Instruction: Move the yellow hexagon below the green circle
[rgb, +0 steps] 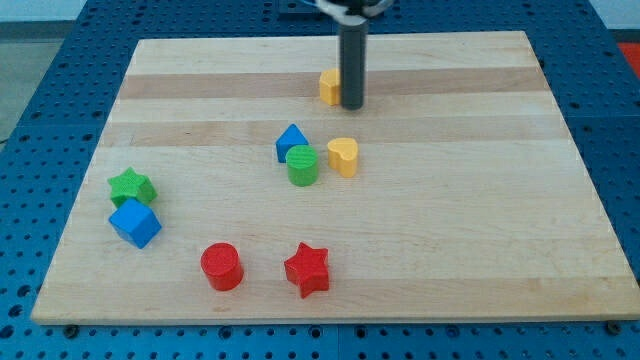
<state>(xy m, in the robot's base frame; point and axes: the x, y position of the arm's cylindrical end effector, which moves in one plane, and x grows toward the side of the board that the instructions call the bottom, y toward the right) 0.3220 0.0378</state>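
I have no pincer, only my tip (352, 105), touching the yellow hexagon (329, 87) on its right, near the desk's (450, 220) top. The green circle (303, 166) sits well below, between a blue block (290, 141) and a yellow heart (343, 156).

Single camera, raised, at the near edge, facing the far side and tilted down. Whole wooden board (400, 250) in frame; blue pegboard (60, 60) visible around it.
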